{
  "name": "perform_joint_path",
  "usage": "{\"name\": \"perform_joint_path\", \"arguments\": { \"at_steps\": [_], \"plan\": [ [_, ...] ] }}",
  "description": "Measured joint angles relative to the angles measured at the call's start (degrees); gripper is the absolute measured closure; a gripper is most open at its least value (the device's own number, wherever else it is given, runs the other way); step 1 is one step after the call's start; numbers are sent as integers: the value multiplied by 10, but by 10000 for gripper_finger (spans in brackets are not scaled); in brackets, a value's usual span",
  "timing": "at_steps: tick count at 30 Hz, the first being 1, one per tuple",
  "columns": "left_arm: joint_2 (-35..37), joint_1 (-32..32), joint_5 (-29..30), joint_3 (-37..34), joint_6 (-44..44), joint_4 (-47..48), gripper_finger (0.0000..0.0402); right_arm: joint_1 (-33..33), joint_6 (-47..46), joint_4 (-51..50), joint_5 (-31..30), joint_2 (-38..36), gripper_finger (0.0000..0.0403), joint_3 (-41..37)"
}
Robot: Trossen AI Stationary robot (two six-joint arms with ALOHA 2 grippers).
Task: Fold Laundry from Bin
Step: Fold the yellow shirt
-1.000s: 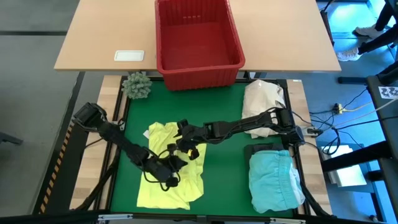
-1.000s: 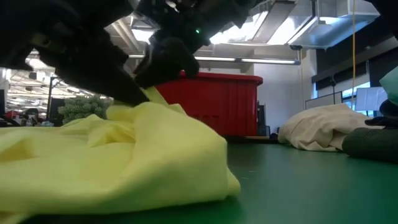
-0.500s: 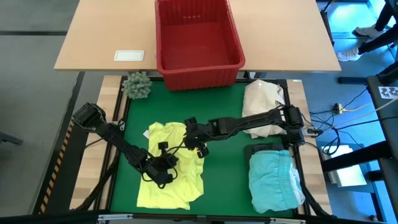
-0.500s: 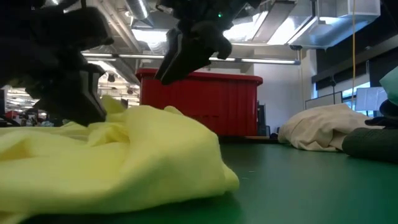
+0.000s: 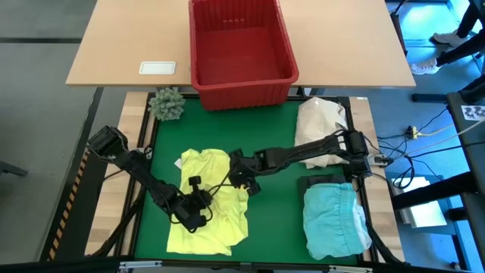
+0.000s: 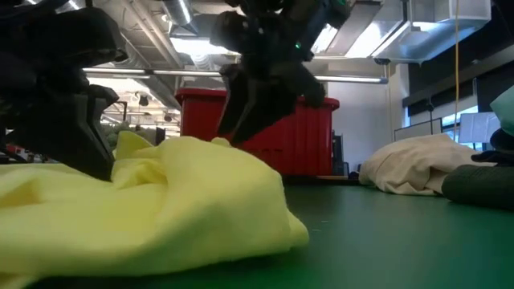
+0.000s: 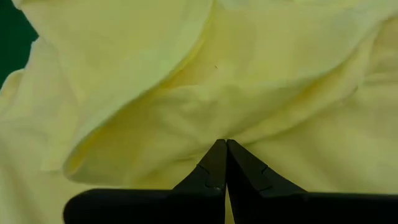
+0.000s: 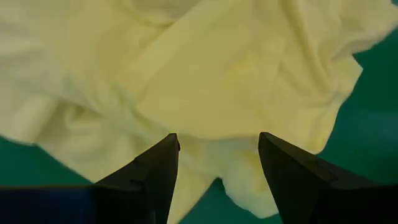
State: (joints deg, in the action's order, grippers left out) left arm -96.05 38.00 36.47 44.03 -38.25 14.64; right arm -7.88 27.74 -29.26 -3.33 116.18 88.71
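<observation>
A bright yellow garment (image 5: pixel 208 205) lies crumpled on the green mat, near the table's front left. My left gripper (image 5: pixel 195 208) is shut on it near its middle. My right gripper (image 5: pixel 242 179) hangs open, tipped downward, over the garment's right edge (image 8: pixel 323 93), with one finger on either side of a rumpled fold. Whether it touches the cloth I cannot tell. The red bin (image 5: pixel 241 45) stands at the far edge. A turquoise garment (image 5: pixel 333 220) lies folded at the right front, with a dark garment (image 5: pixel 318 183) just behind it. My left gripper pinches a small raised fold of the yellow garment (image 7: pixel 221 134) between its shut fingertips (image 7: pixel 214 163), coming at it slanting down. Creases run out from the pinch. One layer or several, I cannot tell. The rest of the garment lies slack on the mat.
A cream-white cloth bundle (image 5: pixel 322 125) lies at the right rear of the mat. A green spiky ball (image 5: pixel 167 104) sits at the mat's far left corner. A white card (image 5: pixel 158 67) lies on the wooden table beside the bin. Bare mat (image 5: pixel 276 220) shows between the two garments.
My right gripper has moved toward the table's right and near edge and tipped further downward, staying open. My left gripper has drawn a little toward the table's left and tipped down. The raised peak of the yellow garment has sunk lower.
</observation>
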Motion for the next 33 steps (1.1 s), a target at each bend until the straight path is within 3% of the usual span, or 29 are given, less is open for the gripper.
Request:
{"name": "perform_joint_path", "arguments": {
  "at_steps": [8, 14, 23, 28, 33],
  "plan": [
    [0, 4, 0, 0, -7, -1, 401, -5, 93, 105, -63, 14, 182, -46],
    [0, 8, -2, 0, -8, -3, 401, -3, 134, 112, -94, 14, 182, -51],
    [0, 8, -2, 0, -8, -6, 401, 9, 130, 215, -101, 14, 182, -51],
    [0, 8, -2, 11, -3, 2, 401, 28, 116, 248, -165, 14, 182, -50],
    [11, 8, 31, 63, 43, 51, 401, 32, 115, 208, -201, -7, 182, -46]
  ]
}}
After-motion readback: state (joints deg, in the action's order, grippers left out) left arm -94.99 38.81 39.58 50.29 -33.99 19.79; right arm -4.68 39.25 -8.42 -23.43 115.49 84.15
